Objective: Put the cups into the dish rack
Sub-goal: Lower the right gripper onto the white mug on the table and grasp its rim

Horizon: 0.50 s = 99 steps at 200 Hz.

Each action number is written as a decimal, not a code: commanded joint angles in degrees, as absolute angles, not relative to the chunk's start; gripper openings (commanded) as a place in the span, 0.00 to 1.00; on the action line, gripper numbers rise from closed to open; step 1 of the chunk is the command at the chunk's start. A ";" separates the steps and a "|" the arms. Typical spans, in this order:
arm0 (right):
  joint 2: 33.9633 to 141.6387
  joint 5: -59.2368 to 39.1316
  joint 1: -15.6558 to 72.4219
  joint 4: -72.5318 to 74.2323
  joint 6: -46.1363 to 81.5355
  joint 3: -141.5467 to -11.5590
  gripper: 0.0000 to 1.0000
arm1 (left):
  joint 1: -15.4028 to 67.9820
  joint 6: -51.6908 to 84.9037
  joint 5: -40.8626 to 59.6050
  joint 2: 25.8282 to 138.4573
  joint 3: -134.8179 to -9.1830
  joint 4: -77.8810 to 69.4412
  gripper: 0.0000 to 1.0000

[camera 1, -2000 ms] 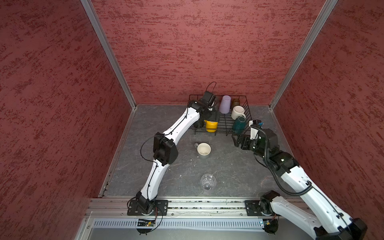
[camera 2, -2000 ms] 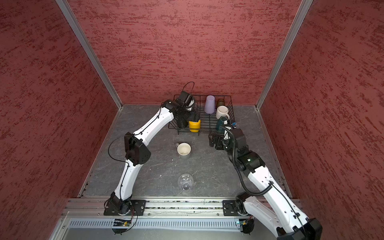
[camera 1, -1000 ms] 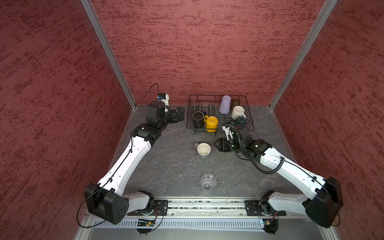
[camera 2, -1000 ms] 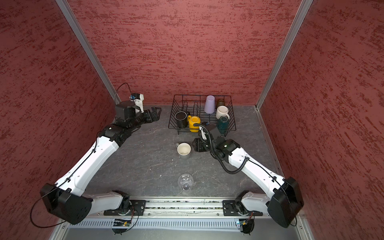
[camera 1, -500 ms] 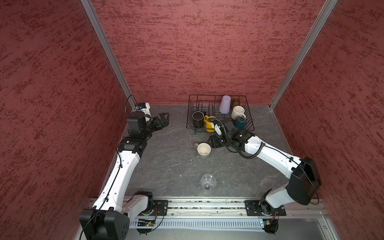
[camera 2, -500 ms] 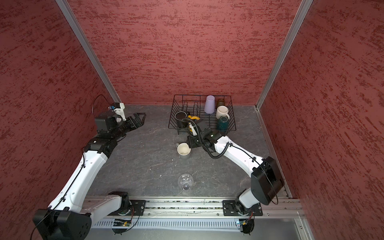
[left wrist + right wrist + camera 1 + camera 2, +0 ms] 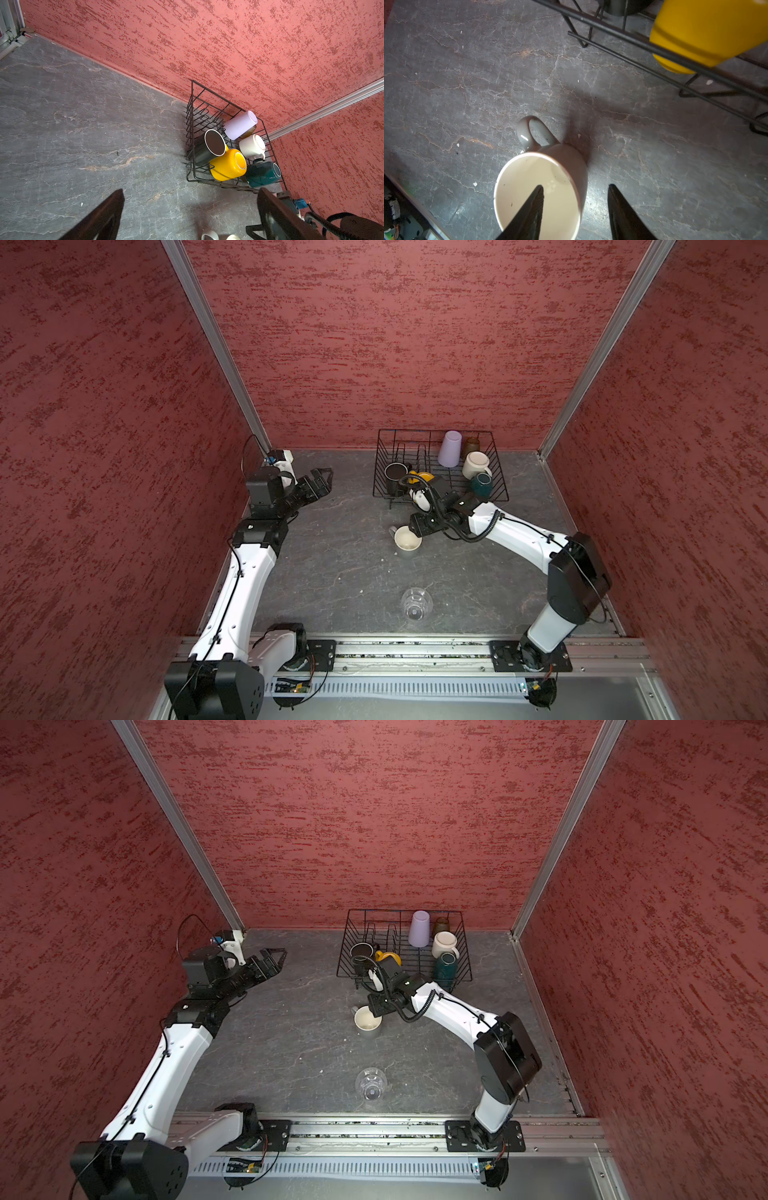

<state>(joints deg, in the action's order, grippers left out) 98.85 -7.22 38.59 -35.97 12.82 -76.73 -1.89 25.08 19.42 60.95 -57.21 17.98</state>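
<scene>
right gripper (image 7: 575, 186) is seen partly open, one finger held above the mug's opening, the other outside its wall; contact cannot be told. left gripper (image 7: 326, 481) is spread wide, empty, held over the table (image 7: 332, 564) near the back left corner. grey marbled table is enclosed by red textured walls (image 7: 374, 344). eight cups are counted: six in the rack (image 7: 419, 452) at the back, the mug and a glass (image 7: 417, 605) on the table. one rack.
</scene>
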 commanded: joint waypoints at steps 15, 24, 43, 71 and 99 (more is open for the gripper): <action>102.24 -5.54 39.18 -38.18 9.31 -80.68 0.48 | -2.56 24.91 20.65 60.12 -56.68 16.28 1.00; 103.01 -5.54 39.28 -38.37 8.89 -81.38 0.48 | -2.56 24.78 20.66 60.01 -56.69 16.43 1.00; 104.56 -5.45 39.51 -39.03 7.95 -82.96 0.46 | -2.64 24.61 20.78 60.02 -56.60 16.48 1.00; 106.39 -5.11 40.05 -39.77 6.82 -84.65 0.45 | -2.64 24.71 20.74 59.94 -56.44 16.37 1.00; 107.49 -4.71 40.67 -40.55 6.16 -85.66 0.44 | -2.71 24.71 20.74 59.94 -56.51 16.33 1.00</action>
<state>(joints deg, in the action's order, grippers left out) 106.45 -6.50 40.03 -38.83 7.92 -83.70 -2.31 25.06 19.68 60.95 -57.19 17.96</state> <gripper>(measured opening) 0.447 0.997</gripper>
